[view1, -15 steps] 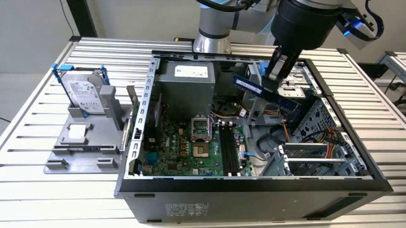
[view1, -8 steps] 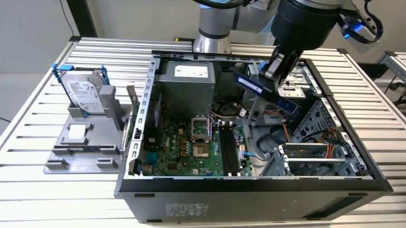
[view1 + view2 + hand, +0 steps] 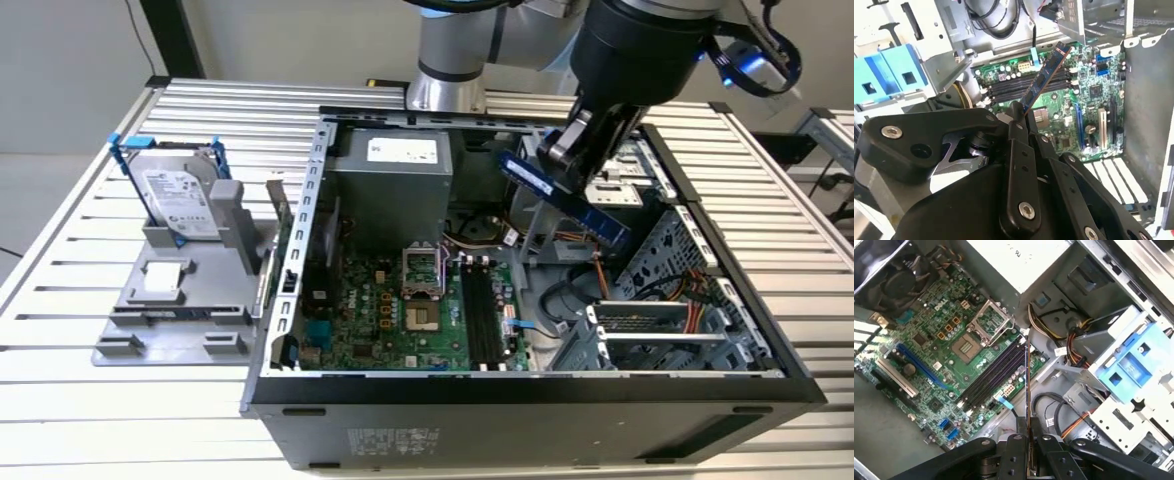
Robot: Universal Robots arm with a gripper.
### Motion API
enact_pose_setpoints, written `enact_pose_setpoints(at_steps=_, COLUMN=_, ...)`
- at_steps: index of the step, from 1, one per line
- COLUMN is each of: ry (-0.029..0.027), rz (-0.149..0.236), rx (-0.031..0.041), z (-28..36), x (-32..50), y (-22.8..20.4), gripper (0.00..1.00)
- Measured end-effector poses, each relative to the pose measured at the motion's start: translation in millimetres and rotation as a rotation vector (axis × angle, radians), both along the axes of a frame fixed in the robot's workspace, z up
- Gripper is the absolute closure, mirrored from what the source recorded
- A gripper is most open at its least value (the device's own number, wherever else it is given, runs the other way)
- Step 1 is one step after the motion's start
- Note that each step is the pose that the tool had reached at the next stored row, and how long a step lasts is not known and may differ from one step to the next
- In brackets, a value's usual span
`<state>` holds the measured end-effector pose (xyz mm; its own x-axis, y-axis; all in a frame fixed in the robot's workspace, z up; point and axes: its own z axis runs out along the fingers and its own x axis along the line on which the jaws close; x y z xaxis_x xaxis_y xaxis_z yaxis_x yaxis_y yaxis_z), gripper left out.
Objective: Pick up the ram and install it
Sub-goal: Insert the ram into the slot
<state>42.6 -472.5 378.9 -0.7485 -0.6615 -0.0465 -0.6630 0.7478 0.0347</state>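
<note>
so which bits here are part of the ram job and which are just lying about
job: ram, held in the gripper; memory slots on the motherboard; open computer case
lying about: hard drive in its blue bracket; grey stand under it; power supply

A slatted metal table (image 3: pixel 67 330) (pale, ribbed) stands before a plain light wall (image 3: pixel 67 60). Beside it lies what seems grey floor (image 3: pixel 27 200).

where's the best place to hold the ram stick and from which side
Across its two flat faces near the middle of its length, coming in from above over one long edge, as the pincer holds it now. The ram stick is long and thin, so that hold leaves the lower long edge free, which likely suits pressing that edge into a memory slot.
</note>
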Motion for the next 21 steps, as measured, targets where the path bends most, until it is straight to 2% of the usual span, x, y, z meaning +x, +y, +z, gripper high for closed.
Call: enact_pose_setpoints(at_steps=21, ry=0.0000, rz=-0.306, rx=0.0000, z=0.0, x=0.0, y=0.0, gripper=1.00)
